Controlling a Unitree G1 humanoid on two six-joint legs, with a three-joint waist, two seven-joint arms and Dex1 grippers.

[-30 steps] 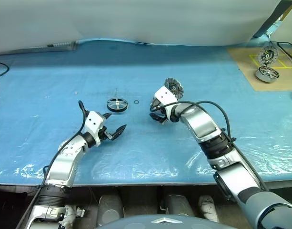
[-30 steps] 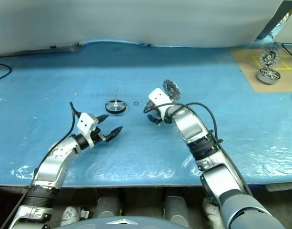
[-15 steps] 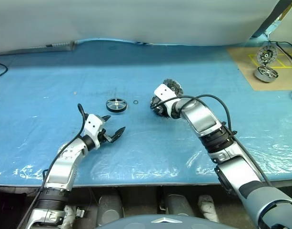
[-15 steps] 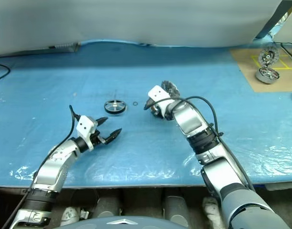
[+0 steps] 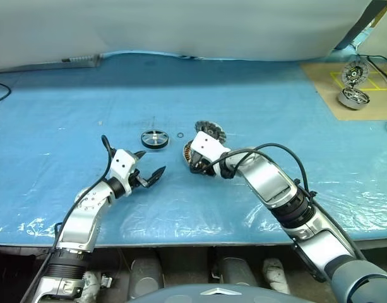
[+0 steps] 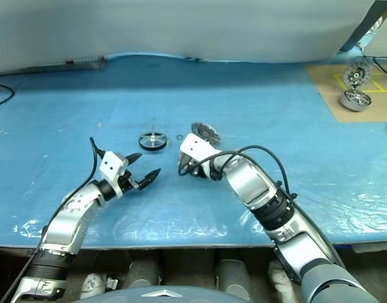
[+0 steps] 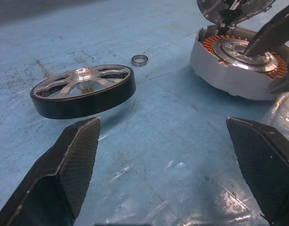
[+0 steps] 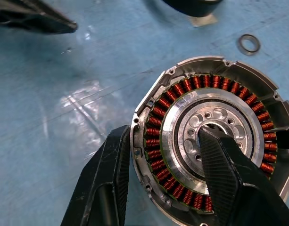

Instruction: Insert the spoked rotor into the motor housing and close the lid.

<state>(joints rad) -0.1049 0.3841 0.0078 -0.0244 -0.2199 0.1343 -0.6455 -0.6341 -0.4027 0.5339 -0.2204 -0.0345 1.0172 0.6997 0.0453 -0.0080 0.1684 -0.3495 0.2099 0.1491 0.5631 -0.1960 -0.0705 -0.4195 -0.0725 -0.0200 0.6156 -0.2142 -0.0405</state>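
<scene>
Right gripper (image 8: 163, 174) clamped on motor housing (image 8: 212, 141) wall: one finger in centre bore, other outside rim. Lid (image 5: 210, 131) hinged up behind. Spoked rotor (image 7: 84, 90) flat on blue sheet, just ahead of left gripper (image 7: 168, 165), jaws wide apart. Rotor looks rigid, smooth-rimmed (likely slippery); pinch across black rim, spare thin shaft.

Open blue sheet lies between the left gripper (image 5: 153, 170) and the spoked rotor (image 5: 155, 139), so that approach is free. The motor housing (image 5: 192, 155) is blocked: the right gripper (image 8: 165, 174) straddles its wall (one finger inside), with the lid (image 5: 209, 132) standing up behind. A tiny ring (image 5: 180, 135) sits between rotor and housing.
</scene>
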